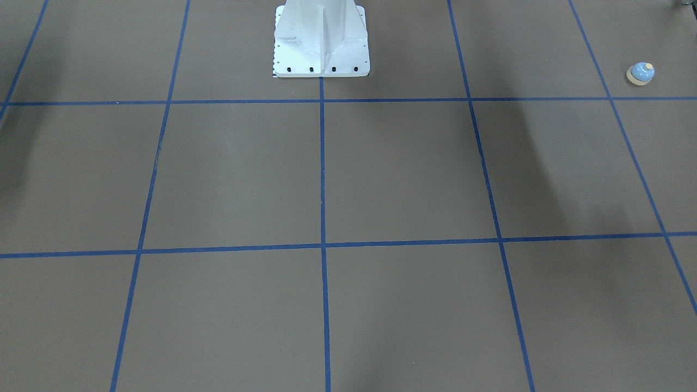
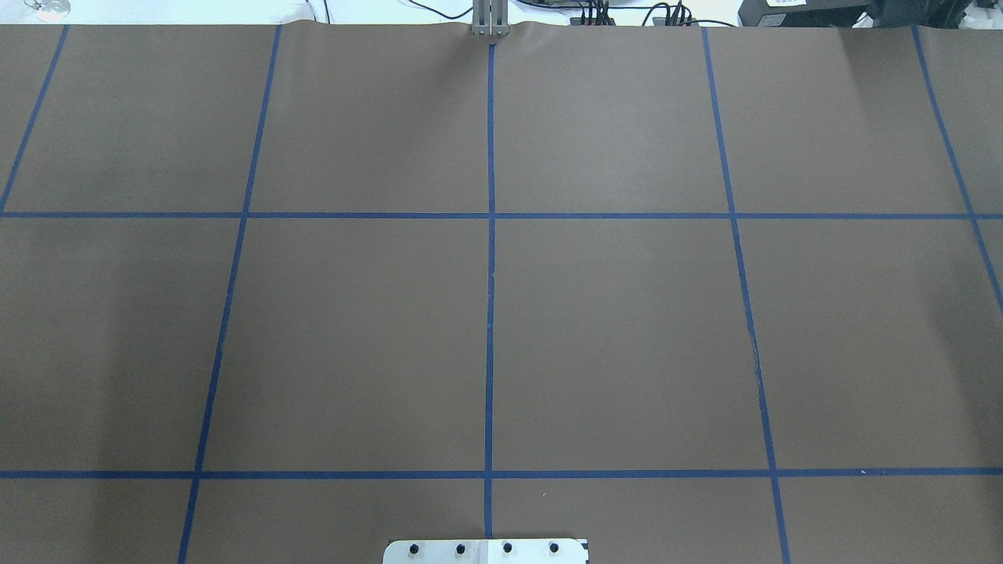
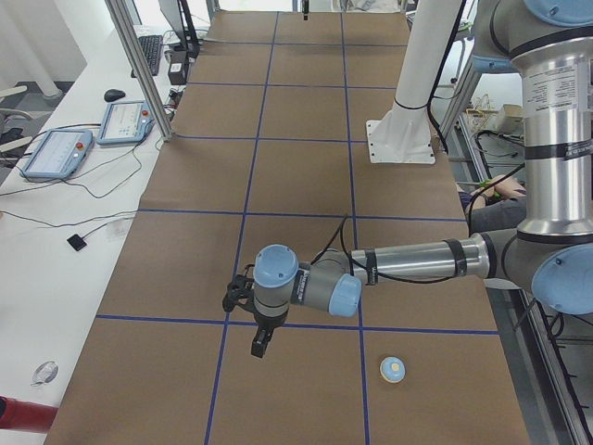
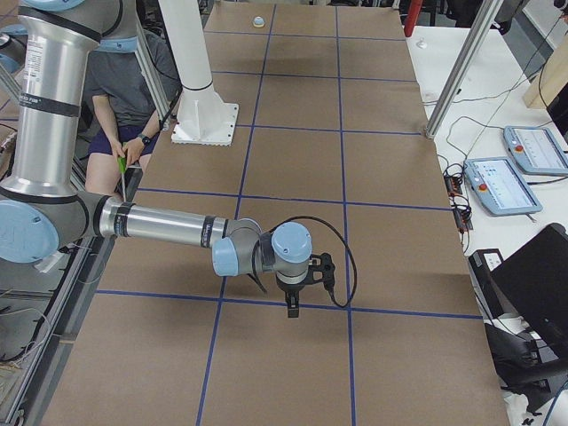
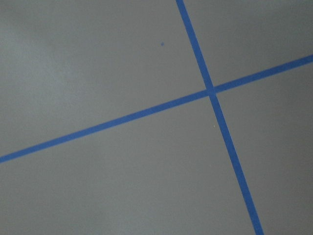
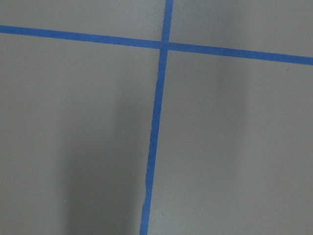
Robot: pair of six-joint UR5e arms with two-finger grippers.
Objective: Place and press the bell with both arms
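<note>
Two arms: the left arm (image 3: 417, 260) and the right arm (image 4: 160, 226) each stretch out low over the table; you see them only from the table's ends.
Left gripper (image 3: 258, 347): points down above a tape line, near the bell but apart from it. You cannot tell whether its fingers are spread or pressed together.
Right gripper (image 4: 294, 308): points down just over a tape line at the opposite end. Here too you cannot tell how the fingers stand.
Bell (image 1: 640, 73): stands upright inside a square at the table's left end, clear of the tape, button up.
Table (image 2: 627, 352): covered in brown paper with soft shadows lying across it.
Tape (image 2: 490, 313): blue strips divide the paper into large squares; each wrist camera shows you one crossing.
Pedestal (image 1: 321, 38): white, bolted at the middle of the robot's edge.
Bench (image 3: 56, 213): white, along your side, carrying two tablets (image 3: 57, 153), a keyboard (image 3: 148, 54), a mouse (image 3: 113, 95) and cables.
Person (image 4: 133, 84): seated behind the robot.
</note>
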